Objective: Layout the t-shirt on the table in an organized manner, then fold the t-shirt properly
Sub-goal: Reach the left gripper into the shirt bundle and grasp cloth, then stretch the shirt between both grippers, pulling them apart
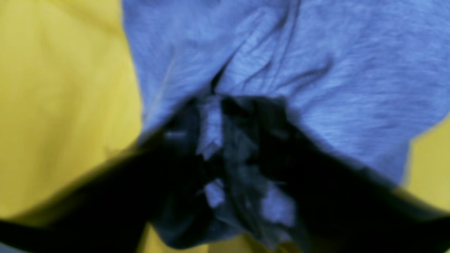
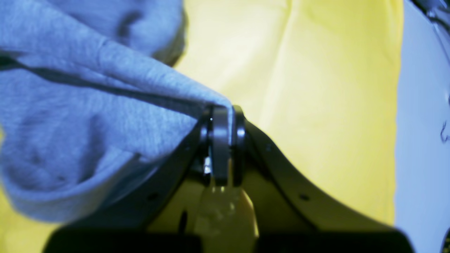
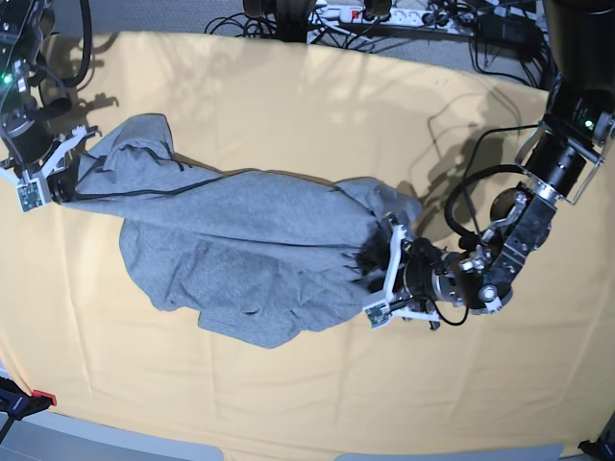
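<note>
They look to be in the laying-out step: the t-shirt (image 3: 240,259) hangs stretched across the middle of the tabletop (image 3: 288,106), bunched. The left hand (image 3: 384,274), lower right, is opening its fingers at the fabric, and the right hand (image 3: 48,178), upper left, clamps it. Next, I'd guess, comes spreading it flat.
</note>
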Available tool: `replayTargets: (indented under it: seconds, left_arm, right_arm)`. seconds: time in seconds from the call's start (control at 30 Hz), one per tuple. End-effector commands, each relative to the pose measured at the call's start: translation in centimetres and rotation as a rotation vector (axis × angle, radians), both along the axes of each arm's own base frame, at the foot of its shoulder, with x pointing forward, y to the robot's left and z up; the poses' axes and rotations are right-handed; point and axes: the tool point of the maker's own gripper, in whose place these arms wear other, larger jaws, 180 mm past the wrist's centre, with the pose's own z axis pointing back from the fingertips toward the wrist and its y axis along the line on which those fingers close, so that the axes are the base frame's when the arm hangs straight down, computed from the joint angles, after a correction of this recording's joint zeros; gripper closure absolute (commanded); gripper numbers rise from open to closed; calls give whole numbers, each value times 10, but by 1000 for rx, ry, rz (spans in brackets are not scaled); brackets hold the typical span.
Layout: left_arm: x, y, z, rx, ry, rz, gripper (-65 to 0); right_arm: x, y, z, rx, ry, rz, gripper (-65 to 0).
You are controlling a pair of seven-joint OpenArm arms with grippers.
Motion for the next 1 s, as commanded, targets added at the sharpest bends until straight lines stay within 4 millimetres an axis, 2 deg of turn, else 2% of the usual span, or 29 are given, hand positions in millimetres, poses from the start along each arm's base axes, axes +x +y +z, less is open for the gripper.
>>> replayTargets:
  seconds: [0.0,0.03,0.1,0.13,0.17,0.27,0.33,0.4,0.47,0.53,0.57,0.73,0.83,0.97]
  left_arm:
    - [18,5,20,-6,-65,42,-417]
    - [20,6,20,-3,-69,60,-446]
    - [22,10,21,20,-65,69,-449]
    - [24,13,22,42,-63,76,-449]
    - [27,16,27,57,-66,82,-449]
    - [36,21,49,39,-57,100,-449]
    - [31,24,64,-6,-15,76,-449]
    - [13,26,74,-69,78,9,-449]
    - [-15,24,82,-138,207,-76,-449]
    - [-42,19,88,-206,327,-156,-442]
    - [-48,15,90,-249,353,-166,-429]
    - [-70,25,59,-243,440,-139,-367]
    - [-87,33,39,-234,503,-115,-367]
    - [-116,33,12,-238,590,-113,-368]
  right_arm:
    - [7,-6,12,-9,-40,-3,-8]
    - [9,-8,10,-5,-37,-12,-83]
    - [13,-14,13,-14,-40,-30,-245]
    - [14,-19,16,-29,-39,-39,-306]
    - [16,-23,20,-46,-36,-40,-336]
    - [22,-28,34,-82,-40,-18,-343]
    - [22,-14,40,-60,-30,55,-343]
    - [15,7,38,-24,17,141,-343]
    - [7,21,34,21,56,194,-343]
    - [4,28,31,52,78,216,-343]
    - [4,31,32,65,74,227,-343]
    - [2,36,32,85,74,246,-343]
    - [-3,36,27,87,94,246,-343]
    - [-1,37,29,90,79,249,-343]
